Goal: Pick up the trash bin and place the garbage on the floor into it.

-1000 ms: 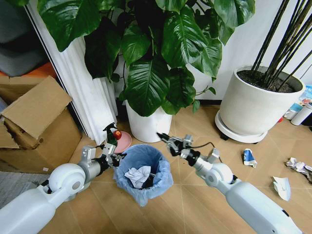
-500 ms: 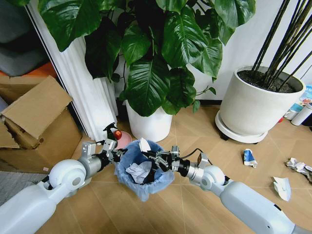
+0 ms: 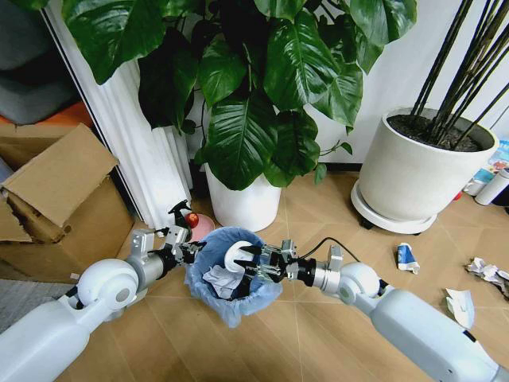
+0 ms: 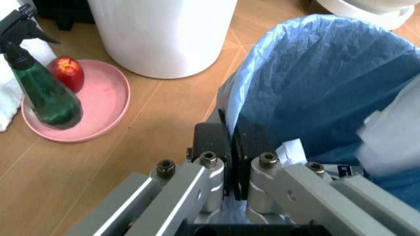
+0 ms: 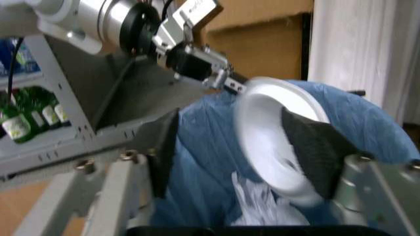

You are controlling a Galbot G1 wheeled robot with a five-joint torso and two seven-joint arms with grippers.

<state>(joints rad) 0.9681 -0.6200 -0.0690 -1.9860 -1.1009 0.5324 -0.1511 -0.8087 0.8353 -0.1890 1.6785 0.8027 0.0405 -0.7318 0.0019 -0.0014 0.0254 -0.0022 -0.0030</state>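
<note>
The trash bin (image 3: 253,294), black with a crinkly light-blue bag (image 4: 315,83), stands on the floor (image 3: 318,334) in front of me. My left gripper (image 3: 191,251) (image 4: 229,147) is shut on its left rim. My right gripper (image 3: 246,263) (image 5: 239,152) hangs over the bin's mouth with its fingers spread wide. A white disc (image 3: 235,256) (image 5: 276,147) sits loose between them, leaning on one pad (image 5: 315,147). Crumpled white paper (image 3: 218,278) (image 5: 262,209) lies inside the bin. More garbage lies on the floor at the right: a blue-white wrapper (image 3: 406,256), crumpled paper (image 3: 485,270) and a white scrap (image 3: 460,305).
A white plant pot (image 3: 238,208) stands just behind the bin, and a larger one (image 3: 421,171) on a wheeled base at the right. A pink plate (image 4: 98,118) holds a red apple (image 4: 68,71) and a green spray bottle (image 4: 43,91). Cardboard boxes (image 3: 56,199) fill the left.
My right gripper dropped from above the far rim down into the bin's mouth with the white disc, and its fingers have spread apart. The left gripper keeps its hold on the rim.
</note>
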